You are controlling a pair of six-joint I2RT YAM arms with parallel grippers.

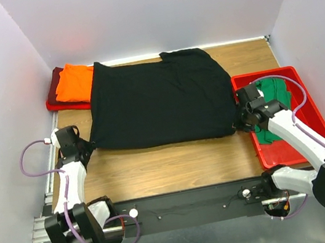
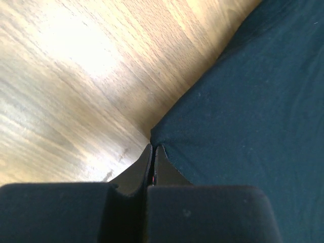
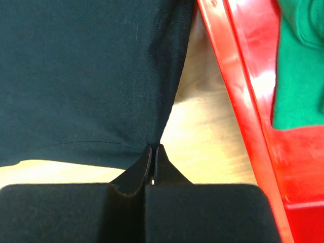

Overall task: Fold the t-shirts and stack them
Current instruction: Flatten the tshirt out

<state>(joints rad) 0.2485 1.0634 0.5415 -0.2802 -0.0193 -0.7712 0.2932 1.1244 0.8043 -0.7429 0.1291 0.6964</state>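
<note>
Pincers a little above the desk (image 1: 170, 165), one at each near corner of the black t-shirt (image 1: 159, 100). The left pincer (image 1: 90, 147) sits at the near-left corner, and its wrist view shows the fingers pressed together with the point of cloth nipped between the tips. The right pincer (image 1: 238, 125) is at the near-right corner, also pressed together, and the hem corner runs straight into its tips. That looks like a pinch as well.

The shirt is spread out, its long side running left to right across the desk. All of its body stretches away from both pincers toward the far wall. The near hem spans the gap between the arms, so each arm has its own corner and neither is closer to the job.

At the far left an orange t-shirt (image 1: 75, 83) sits folded on a dark red t-shirt (image 1: 52, 91), and the black sleeve edge just overlaps that pile. At the right a green t-shirt (image 1: 273, 93) lies crumpled in the red bin (image 1: 289, 151), right beside the right pincer.

My read is that the near edge goes down on the desk next, and the left pincer lets go of its corner. The hem needs to stay level between the arms, or the cloth will skew.
</note>
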